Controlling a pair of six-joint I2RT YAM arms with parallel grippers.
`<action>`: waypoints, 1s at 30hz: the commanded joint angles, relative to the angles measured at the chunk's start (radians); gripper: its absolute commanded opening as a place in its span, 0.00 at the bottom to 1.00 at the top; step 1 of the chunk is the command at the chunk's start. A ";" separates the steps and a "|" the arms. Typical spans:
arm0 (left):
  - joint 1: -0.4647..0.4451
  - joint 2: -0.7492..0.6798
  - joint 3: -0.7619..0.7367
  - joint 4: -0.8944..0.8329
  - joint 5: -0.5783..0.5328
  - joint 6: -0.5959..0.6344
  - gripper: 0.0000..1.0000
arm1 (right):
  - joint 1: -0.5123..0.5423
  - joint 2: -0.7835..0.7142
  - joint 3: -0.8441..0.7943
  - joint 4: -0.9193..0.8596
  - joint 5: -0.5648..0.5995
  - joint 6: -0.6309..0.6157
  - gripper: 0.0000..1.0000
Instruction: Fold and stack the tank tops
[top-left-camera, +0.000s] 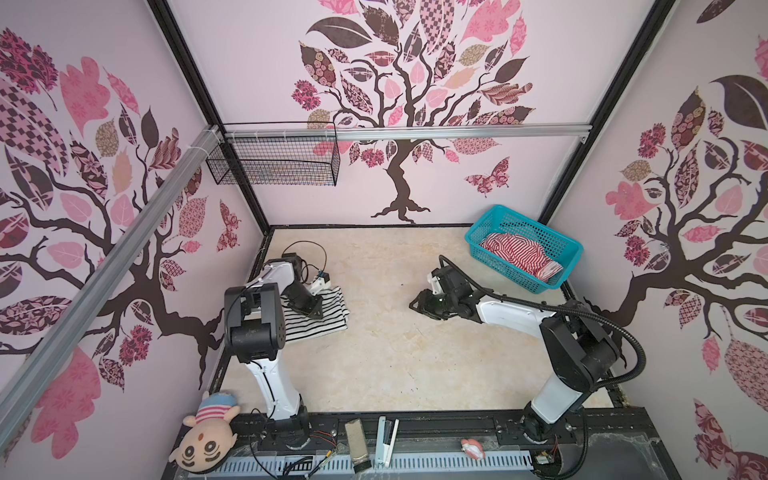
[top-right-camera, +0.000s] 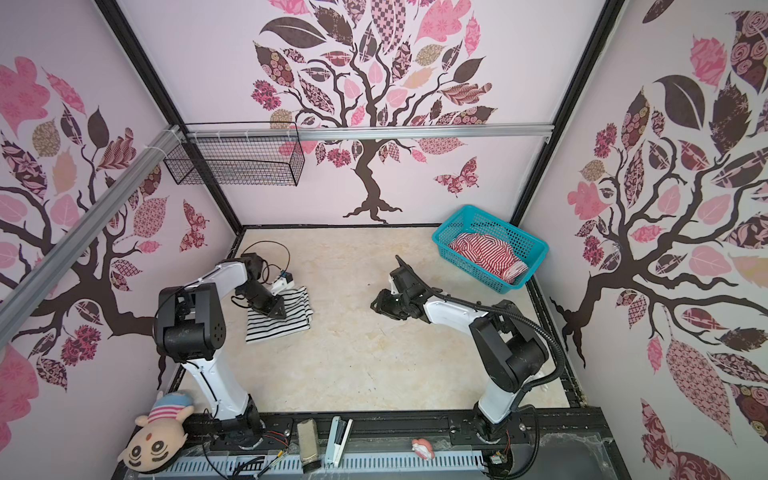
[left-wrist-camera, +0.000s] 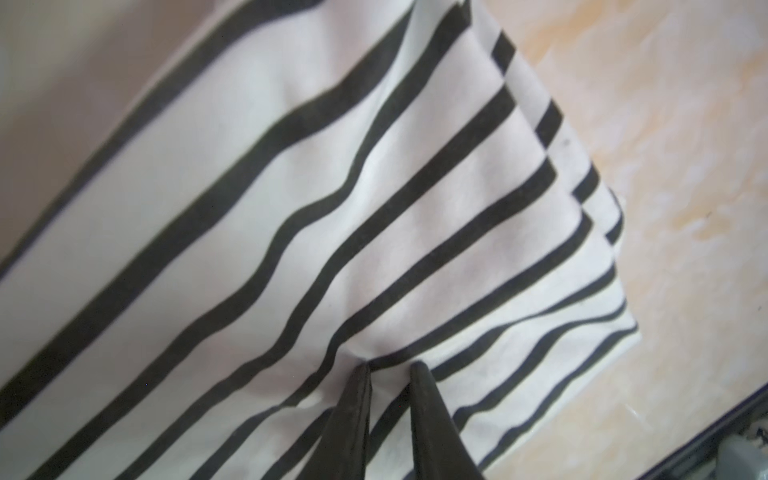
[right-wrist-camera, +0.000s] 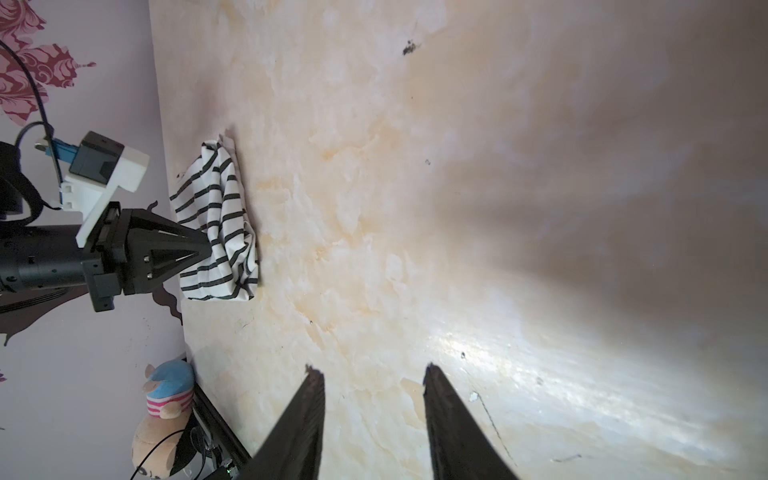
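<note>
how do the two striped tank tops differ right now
The black-and-white tank top has dark stripes; the red-and-white tank top has red ones. The black-and-white one lies folded on the table; the red-and-white one sits crumpled in the teal basket. The left gripper pinches the black-and-white one; nothing touches the red-and-white one. Both are striped on white.

Left arm (top-left-camera: 274, 386) elbow-high, jaws narrow; right arm (top-left-camera: 511, 318) low, jaws apart.

Near the left edge of the marbled table (top-left-camera: 395, 353), black-and-white striped knit tank top (top-left-camera: 328, 322); at far right corner (well apart), teal plastic basket (top-left-camera: 509, 269) holding red-and-white striped knit tank top (top-left-camera: 519, 251).
</note>
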 joint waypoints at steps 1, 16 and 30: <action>0.086 -0.010 0.055 -0.143 -0.033 0.191 0.22 | -0.001 0.029 0.042 0.005 -0.015 0.009 0.43; -0.053 -0.187 0.110 -0.151 0.147 -0.004 0.23 | -0.006 -0.052 0.015 -0.080 0.054 -0.029 0.46; -0.239 -0.029 0.007 0.067 0.107 -0.187 0.24 | -0.108 -0.329 0.123 -0.377 0.341 -0.188 0.84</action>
